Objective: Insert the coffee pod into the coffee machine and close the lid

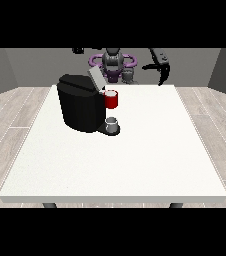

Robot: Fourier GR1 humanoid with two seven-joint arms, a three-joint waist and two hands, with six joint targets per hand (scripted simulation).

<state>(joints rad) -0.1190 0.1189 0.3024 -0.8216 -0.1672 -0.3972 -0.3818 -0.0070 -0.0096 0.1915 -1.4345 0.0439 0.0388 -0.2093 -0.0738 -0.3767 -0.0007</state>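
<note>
The black coffee machine [80, 107] stands on the white table [135, 160], left of the middle. Its grey lid [95, 78] is tilted up and open. A red pod holder [112, 100] sticks out at the machine's front, with a pale top showing in it; I cannot tell whether that is the coffee pod. A grey cup [113, 124] sits on the base below it. The hand at the view's right [161, 69] hangs raised in the air behind the table's far edge, apart from the machine. Only a dark bit of the hand at the view's left [78, 50] shows, high above the machine.
The robot's torso [113, 64] stands behind the table's far edge, just behind the machine. The table's edges run close to the wooden floor on both sides.
</note>
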